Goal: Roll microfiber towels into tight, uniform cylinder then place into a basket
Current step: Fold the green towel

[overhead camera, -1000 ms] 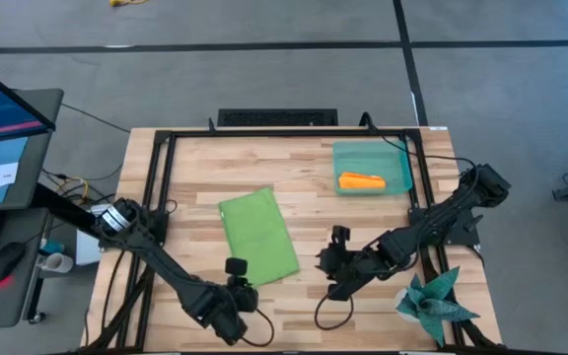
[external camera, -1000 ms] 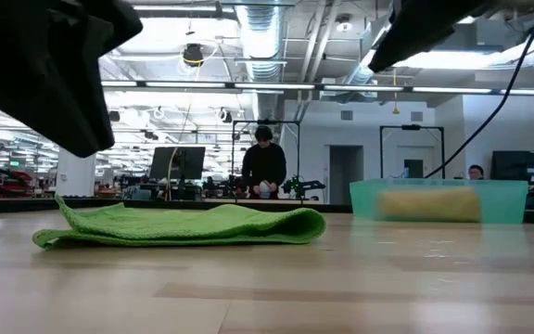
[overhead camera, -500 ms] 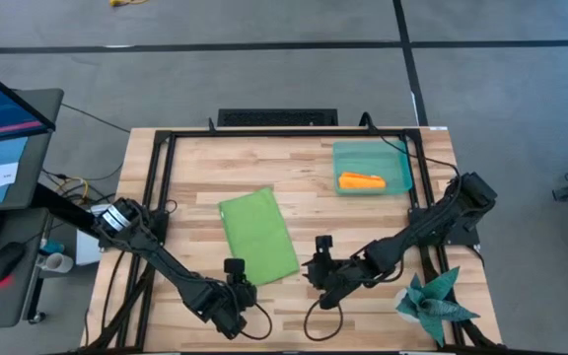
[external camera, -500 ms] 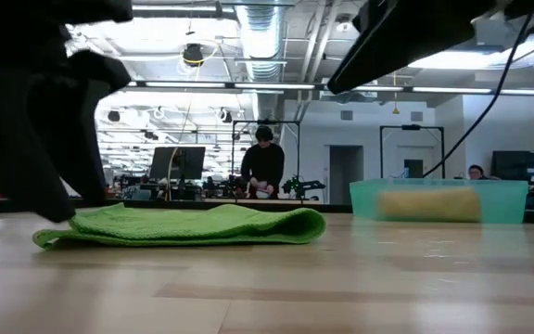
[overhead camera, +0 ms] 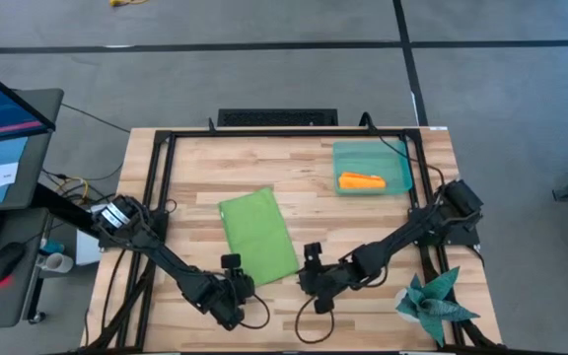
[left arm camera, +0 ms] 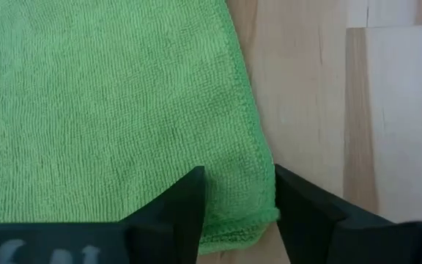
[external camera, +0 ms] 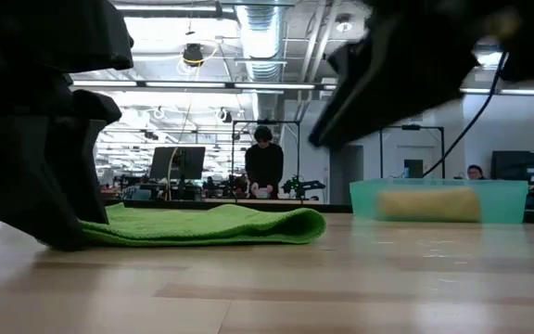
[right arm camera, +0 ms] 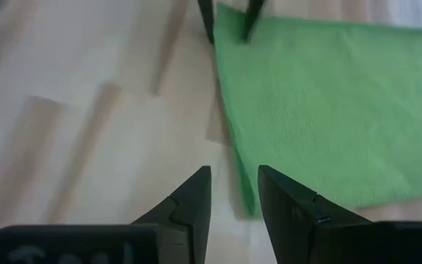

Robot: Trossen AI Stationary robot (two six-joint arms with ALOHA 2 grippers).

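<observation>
the green towel [overhead camera: 258,237] is laid folded on the table [overhead camera: 363,222]; the orange towel [overhead camera: 361,181] is already held in the basket [overhead camera: 396,158]. the left gripper [left arm camera: 240,194] and right gripper [right arm camera: 233,192] are set at the near corners, fingers apart. if only the top layer is caught, an uneven, loose roll is likely produced.

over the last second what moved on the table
Both arms closed in on the green towel's near edge: the right gripper slid left toward its corner, and the left gripper settled, open, over the other. Neither grips yet. Towel, orange roll and basket stayed put.
</observation>
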